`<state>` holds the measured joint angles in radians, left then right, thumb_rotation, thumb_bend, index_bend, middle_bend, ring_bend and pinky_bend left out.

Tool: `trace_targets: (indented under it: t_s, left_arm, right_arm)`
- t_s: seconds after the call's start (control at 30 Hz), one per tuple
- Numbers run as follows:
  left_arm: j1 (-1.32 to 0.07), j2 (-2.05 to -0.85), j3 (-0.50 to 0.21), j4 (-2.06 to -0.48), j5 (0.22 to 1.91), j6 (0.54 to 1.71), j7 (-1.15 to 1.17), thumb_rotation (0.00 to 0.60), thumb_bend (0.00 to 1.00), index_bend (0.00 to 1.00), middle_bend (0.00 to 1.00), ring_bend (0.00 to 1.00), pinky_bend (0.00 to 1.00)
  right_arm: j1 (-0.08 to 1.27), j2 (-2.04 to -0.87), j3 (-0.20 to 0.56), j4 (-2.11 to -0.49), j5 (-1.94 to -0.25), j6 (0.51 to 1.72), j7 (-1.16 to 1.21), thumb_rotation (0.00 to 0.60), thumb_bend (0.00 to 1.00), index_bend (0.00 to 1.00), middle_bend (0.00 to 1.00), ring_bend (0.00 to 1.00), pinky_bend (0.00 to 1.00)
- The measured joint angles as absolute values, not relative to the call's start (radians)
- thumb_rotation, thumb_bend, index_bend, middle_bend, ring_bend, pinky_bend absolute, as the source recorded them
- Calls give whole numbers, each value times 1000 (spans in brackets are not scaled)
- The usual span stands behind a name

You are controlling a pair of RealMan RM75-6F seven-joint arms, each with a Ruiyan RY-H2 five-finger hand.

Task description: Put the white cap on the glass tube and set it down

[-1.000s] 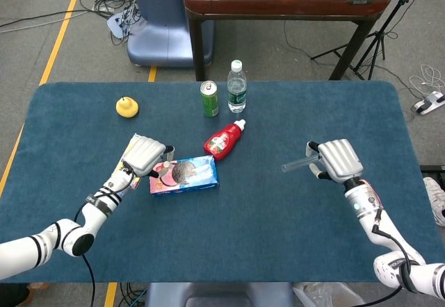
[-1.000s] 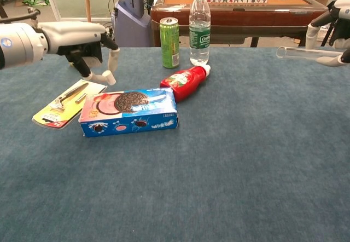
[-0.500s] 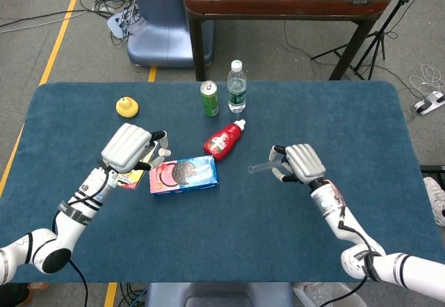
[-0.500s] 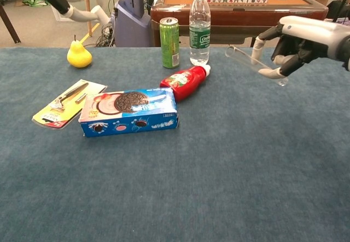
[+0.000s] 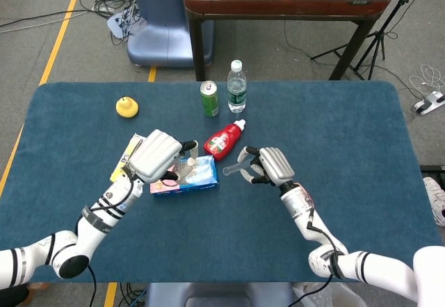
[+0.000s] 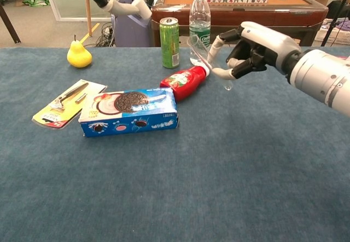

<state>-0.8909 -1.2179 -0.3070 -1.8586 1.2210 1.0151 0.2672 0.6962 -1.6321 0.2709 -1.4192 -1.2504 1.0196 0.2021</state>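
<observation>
Centre of frame, above the blue tabletop: right hand grips clear glass tube; left hand pinches small white cap. Risk: misaligned approach, cap slips off rim.

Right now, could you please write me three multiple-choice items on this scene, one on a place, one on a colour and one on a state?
1. Where does the pear lie?
A. near the table's far left
B. on the cookie box
C. beside the right hand

2. What colour is the can?
A. red
B. green
C. blue

3. What does the right hand hold?
A. nothing
B. the water bottle
C. the glass tube

Answers:
1 A, since the head view shows the pear alone on the cloth, left of the can.
2 B, since its side is green in both views.
3 C, since the fingers close on the glass tube, lifted off the table.
</observation>
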Motion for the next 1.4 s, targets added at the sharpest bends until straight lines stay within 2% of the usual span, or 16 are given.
trace_targets:
  t_s: [0.53, 1.4]
  left_arm:
    - [-943, -1304, -318, -1839, 1152, 1048, 369, 600, 276, 577, 972, 1000, 1000]
    - [-977, -1372, -298, -1814, 1137, 1096, 491, 600, 275, 586, 973, 1000, 1000]
  right_arm:
    - [708, -1716, 309, -1373, -1234, 1040, 261, 600, 505, 898, 1000, 1000, 1000]
    - [712, -1746, 323, -1369, -1219, 1030, 279, 600, 505, 898, 1000, 1000, 1000]
